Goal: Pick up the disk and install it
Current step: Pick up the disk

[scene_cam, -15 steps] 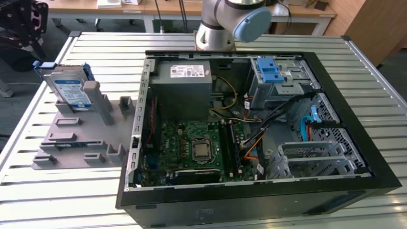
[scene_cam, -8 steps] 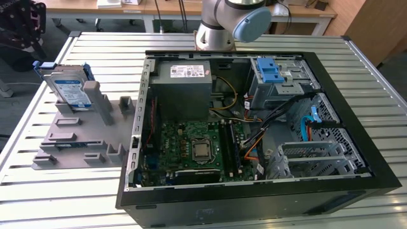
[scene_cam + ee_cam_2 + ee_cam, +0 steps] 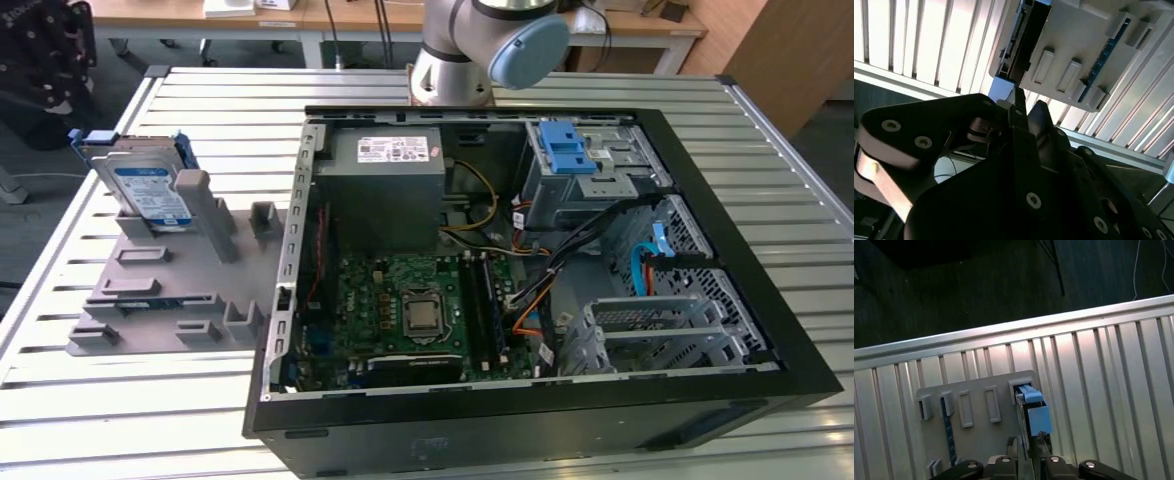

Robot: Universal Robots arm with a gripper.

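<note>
The disk (image 3: 144,190) stands on edge in a slot of a grey holder (image 3: 160,285) on the slatted table, at the exterior view's left; its white-and-blue label and blue carrier frame show. Both wrist views look down on it from above: its blue top edge (image 3: 1033,412) and its dark narrow side (image 3: 1021,45). My gripper (image 3: 1027,442) (image 3: 1029,107) hangs above the disk, apart from it. Its dark fingertips (image 3: 1040,112) stand a little apart, partly open, with nothing between them.
An open computer case (image 3: 747,300) lies flat beside the holder, showing the motherboard (image 3: 407,310), power supply (image 3: 380,165), a grey cage with a blue latch (image 3: 581,155) and another metal cage (image 3: 661,335). The arm's base (image 3: 474,50) stands behind the case. Beyond the table edge (image 3: 1004,337) lies dark floor.
</note>
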